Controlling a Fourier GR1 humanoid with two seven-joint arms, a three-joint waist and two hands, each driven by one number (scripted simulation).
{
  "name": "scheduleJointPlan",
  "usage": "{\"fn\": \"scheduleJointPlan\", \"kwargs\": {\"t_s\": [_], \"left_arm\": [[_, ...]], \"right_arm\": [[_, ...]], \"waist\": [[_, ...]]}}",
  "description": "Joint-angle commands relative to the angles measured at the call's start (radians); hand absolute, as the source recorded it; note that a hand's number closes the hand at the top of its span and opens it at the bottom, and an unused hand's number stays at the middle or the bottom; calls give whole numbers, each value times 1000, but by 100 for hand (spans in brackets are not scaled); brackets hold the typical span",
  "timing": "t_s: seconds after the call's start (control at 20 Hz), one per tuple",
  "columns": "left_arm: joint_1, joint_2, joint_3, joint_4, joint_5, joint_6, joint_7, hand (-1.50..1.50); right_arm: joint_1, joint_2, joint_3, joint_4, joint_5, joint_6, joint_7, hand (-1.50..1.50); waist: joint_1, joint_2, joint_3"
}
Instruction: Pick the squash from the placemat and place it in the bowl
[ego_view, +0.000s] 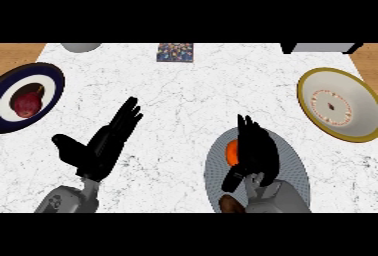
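A white marble counter fills the view. The right hand hangs over a round grey placemat, fingers still open over an orange squash showing at its left edge. Far right of that hand lies a gold-rimmed bowl. The left hand rests open, fingers spread; beyond it, a dark-rimmed plate holds a red fruit.

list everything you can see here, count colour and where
squash: one, orange, on the placemat, mostly hidden under the right hand
placemat: one, grey, round, lower right
bowl: one, cream with gold rim, right edge
plate: one, dark blue and white, left edge
red fruit: one, on the plate
brown item: one, placemat's bottom edge, unclear
patterned card: one, top centre
left hand: black, open, lower left
right hand: black, over the squash
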Motion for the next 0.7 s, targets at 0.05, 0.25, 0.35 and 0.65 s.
{"fn": "scheduleJointPlan", "kwargs": {"t_s": [0.05, 0.25, 0.35, 0.65], "left_arm": [[0, -4, 49, 46, 2, -58, -24, 0], [34, -22, 17, -33, -43, -33, 6, 0], [-19, -48, 30, 4, -57, -18, 48, 0], [15, -51, 85, 1, -53, -74, 19, 0]], "right_arm": [[-5, 25, -7, 12, 24, 82, 116, -150], [-50, 26, 1, 97, 27, 41, 115, -150], [1, 26, 3, 124, 57, 7, 47, -150], [-12, 26, -38, 127, 72, 9, 40, -150]], "waist": [[-4, 0, 0], [2, 0, 1], [-4, 1, 1], [-2, 0, 1]]}}
